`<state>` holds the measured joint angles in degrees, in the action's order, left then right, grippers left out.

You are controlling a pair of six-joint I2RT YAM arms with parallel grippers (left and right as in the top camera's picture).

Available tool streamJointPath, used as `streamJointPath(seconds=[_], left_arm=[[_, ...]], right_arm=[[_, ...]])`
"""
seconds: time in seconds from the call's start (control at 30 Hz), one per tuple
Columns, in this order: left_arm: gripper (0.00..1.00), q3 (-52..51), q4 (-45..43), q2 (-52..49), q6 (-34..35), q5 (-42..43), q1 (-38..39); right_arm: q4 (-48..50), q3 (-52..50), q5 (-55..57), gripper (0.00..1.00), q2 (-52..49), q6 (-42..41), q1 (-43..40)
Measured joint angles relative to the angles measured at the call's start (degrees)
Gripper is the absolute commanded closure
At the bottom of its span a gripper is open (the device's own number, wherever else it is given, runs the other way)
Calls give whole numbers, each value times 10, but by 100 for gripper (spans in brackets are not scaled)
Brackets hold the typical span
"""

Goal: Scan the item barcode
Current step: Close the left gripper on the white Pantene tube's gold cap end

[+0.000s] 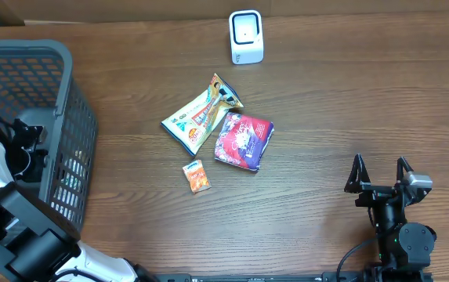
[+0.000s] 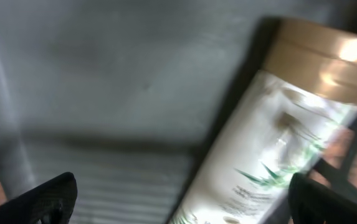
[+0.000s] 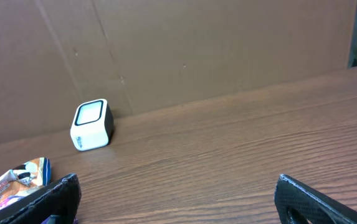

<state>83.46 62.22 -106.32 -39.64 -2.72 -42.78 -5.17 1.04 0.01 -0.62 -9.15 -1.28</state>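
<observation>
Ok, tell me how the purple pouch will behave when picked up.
The purple pouch looks like soft, puffy film, so it will probably sag or crumple rather than stay stiff. Its glossy-looking wrapper may slip in the jaws. Lying flat on the table, it seems unlikely to roll.

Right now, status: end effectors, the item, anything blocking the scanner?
Left end effector open, inside basket, white bottle in front of it, not gripped. Right end effector open, empty. Scanner unobstructed; three snack packs lie mid-table.
</observation>
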Motion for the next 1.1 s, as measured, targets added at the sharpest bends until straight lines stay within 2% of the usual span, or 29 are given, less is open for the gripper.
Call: streamJointPath(seconds=[0.13,0.37,1.1], left_arm=[[0,-32,-38,-1,0,-2,0],[0,-41,-49,-1,-5,5,0],[0,-42,-1,-1,-13,58,-3]], right_arm=[[0,0,0,0,0,0,0],[0,0,0,0,0,0,0],[0,0,0,0,0,0,0]])
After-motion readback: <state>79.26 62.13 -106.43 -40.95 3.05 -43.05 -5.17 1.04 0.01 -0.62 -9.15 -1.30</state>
